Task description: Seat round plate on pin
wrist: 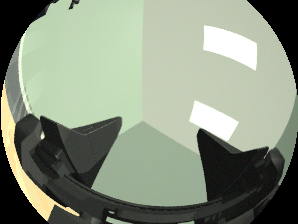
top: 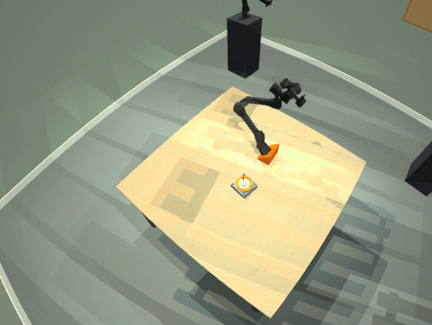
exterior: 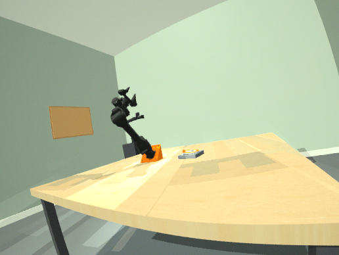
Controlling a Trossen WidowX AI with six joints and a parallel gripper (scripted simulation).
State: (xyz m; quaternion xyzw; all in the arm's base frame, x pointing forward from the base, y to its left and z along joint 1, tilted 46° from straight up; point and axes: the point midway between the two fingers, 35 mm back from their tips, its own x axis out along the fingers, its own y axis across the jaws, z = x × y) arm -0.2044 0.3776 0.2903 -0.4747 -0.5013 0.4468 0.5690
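Observation:
The round plate point(top: 239, 184) point(exterior: 190, 151) shows as an orange ring around a white middle. It sits over the grey square base point(top: 244, 195) point(exterior: 185, 157). In the exterior view it shows above the base's top; its exact tilt is too small to tell. A small dark mark shows on the ring's upper side in the top view; whether it is the pin, hole or tab cannot be told. My gripper point(top: 301, 93) point(exterior: 131, 92) point(wrist: 161, 127) is open and empty, raised high and well away from the plate. The wrist view shows neither plate nor base.
The arm's orange mount point(top: 268, 155) point(exterior: 158, 154) stands on the wooden table point(top: 251, 251) point(exterior: 230, 197), close to the base. Shadows and bright patches cross the table top. A dark pedestal point(top: 244, 50) with another arm on it stands beyond the table.

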